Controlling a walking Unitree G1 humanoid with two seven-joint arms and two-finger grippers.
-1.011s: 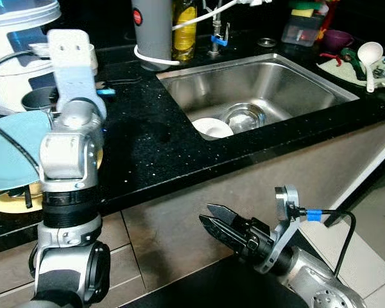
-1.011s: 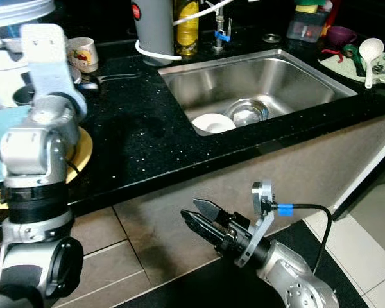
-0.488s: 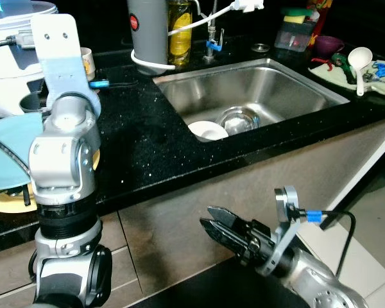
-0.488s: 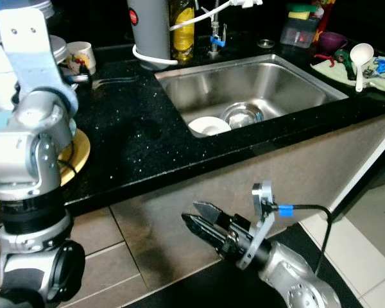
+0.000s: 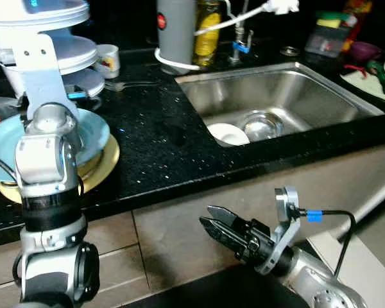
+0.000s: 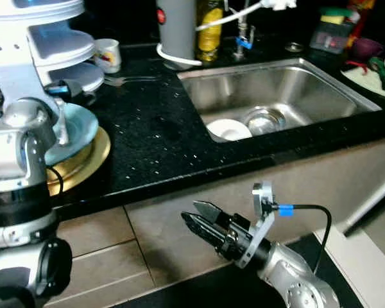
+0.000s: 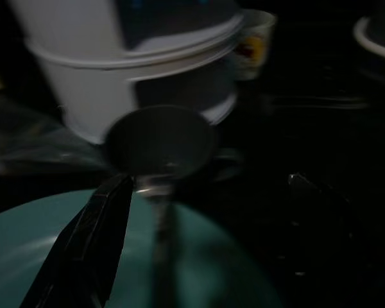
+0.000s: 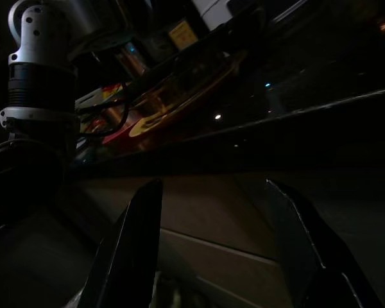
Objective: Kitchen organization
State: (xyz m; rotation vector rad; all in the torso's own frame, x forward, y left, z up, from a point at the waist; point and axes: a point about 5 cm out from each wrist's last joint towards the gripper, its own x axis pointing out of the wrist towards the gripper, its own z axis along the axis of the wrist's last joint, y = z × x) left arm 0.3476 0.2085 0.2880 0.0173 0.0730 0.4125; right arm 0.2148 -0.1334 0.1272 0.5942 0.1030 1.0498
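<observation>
Plate [image 5: 83,131], teal, sits on the yellow plate [image 5: 106,168] at the tabletop [image 5: 160,141] edge, left pincer [image 7: 199,192] spread above it. Pinch near the rim, lift level. Right pincer [image 5: 208,219] idle, spread, below the tabletop.

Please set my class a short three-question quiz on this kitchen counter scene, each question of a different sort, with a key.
1. True or false: the sink holds a white bowl and a steel bowl side by side.
2. The blue plate lies on: A) a folded towel; B) a yellow plate; C) a chopping board.
3. Short answer: are the fingers of the right gripper, low in front of the cabinet, open or shut?

Key: 1 true; 2 B; 3 open.
</observation>
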